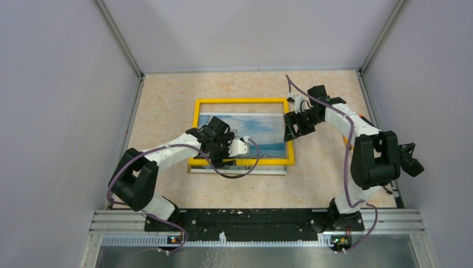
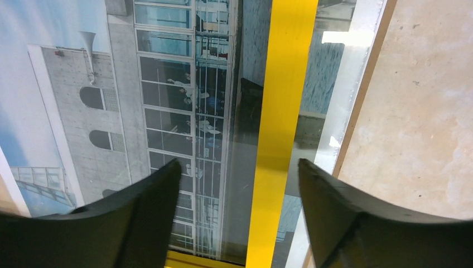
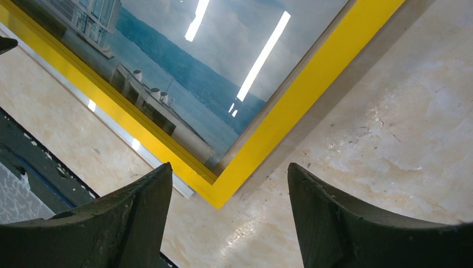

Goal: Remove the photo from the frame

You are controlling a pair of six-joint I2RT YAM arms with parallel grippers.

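Both claws gape over the frame, and the photo lies partly under it.

At lower centre of the top view the left gripper hovers with its jaws spread wide and empty, straddling the near yellow bar of the frame. A pale sheet edge juts out just below that bar. The photo fills the lower part of the frame's opening, mid-picture on the table. At the frame's right side the right gripper is open a little less wide, also empty, above a yellow corner.
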